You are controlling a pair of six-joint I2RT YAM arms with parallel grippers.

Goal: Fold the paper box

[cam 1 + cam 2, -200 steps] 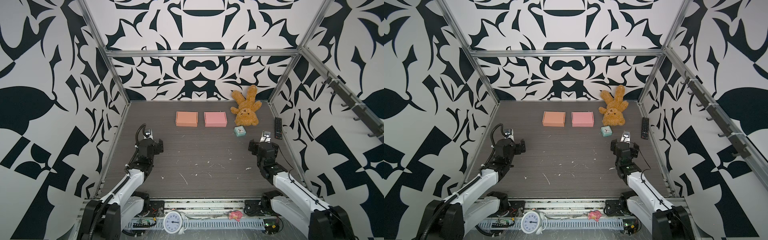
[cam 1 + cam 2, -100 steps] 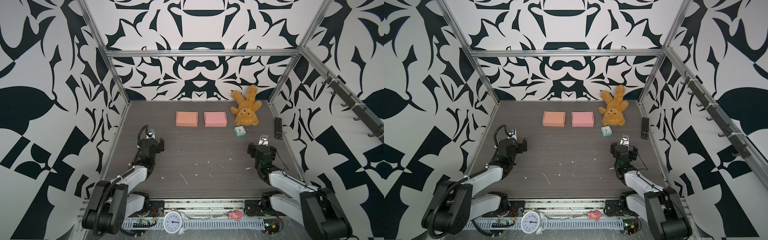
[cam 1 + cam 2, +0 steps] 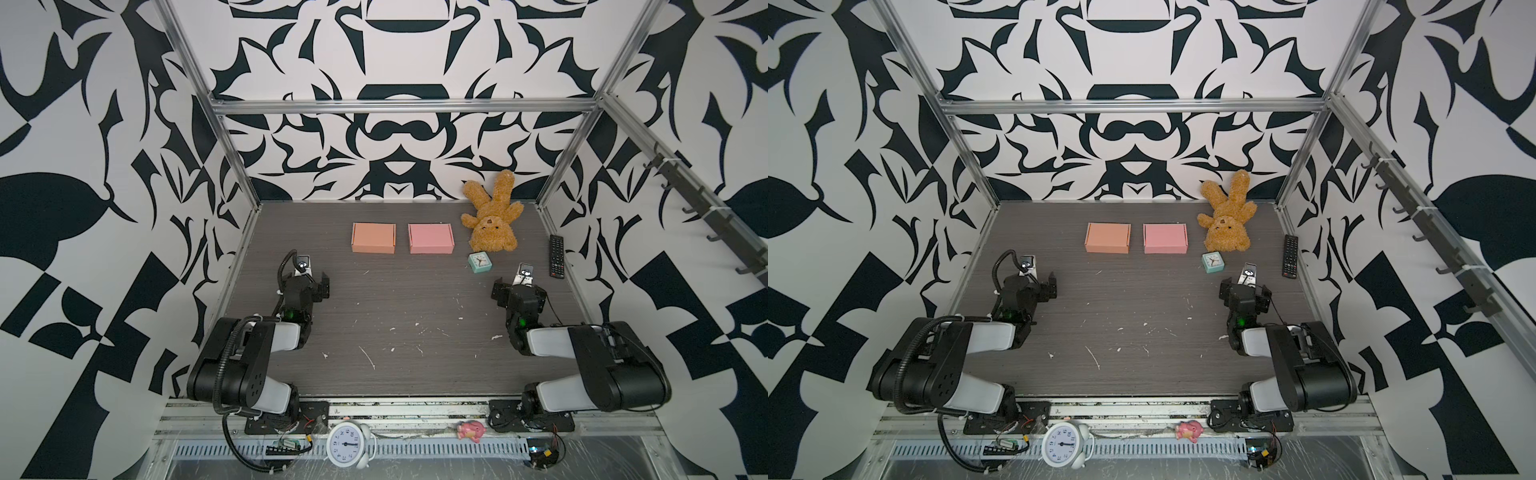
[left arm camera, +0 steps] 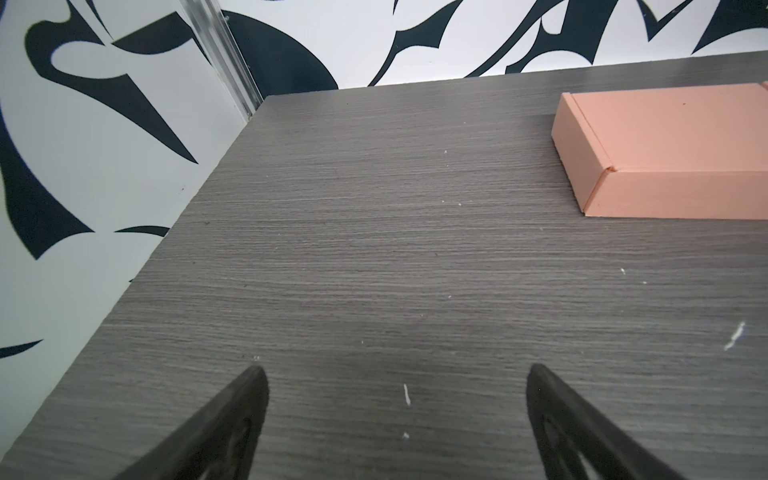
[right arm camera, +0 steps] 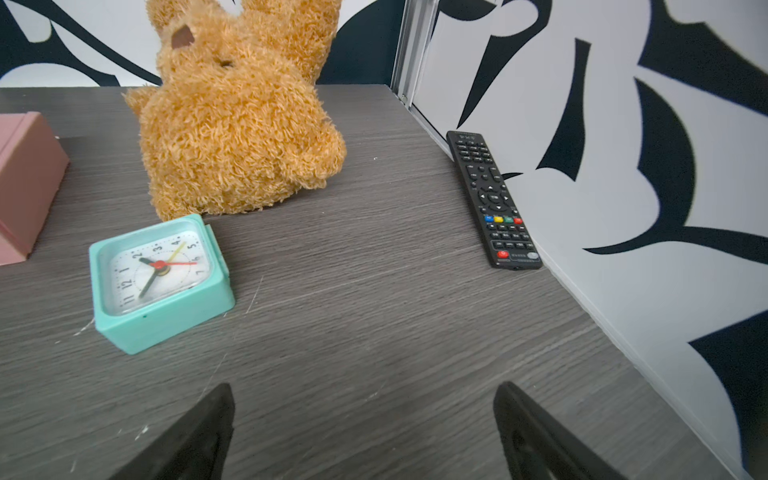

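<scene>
Two closed paper boxes lie side by side at the back of the table in both top views: an orange box and a pink box. The left wrist view shows the orange box well ahead of my left gripper, which is open over bare table. My right gripper is open too, nothing between its fingers, with a corner of the pink box at the picture's edge. Both grippers sit low, near the sides, apart from the boxes.
A brown teddy bear lies at the back right, a teal clock in front of it, a black remote along the right wall. A white alarm clock and a pink toy sit on the front rail. White scraps dot the table.
Both arms have shifted, their elbows now nearer the table. The grippers stayed open and nearly in place. The boxes have not moved.
</scene>
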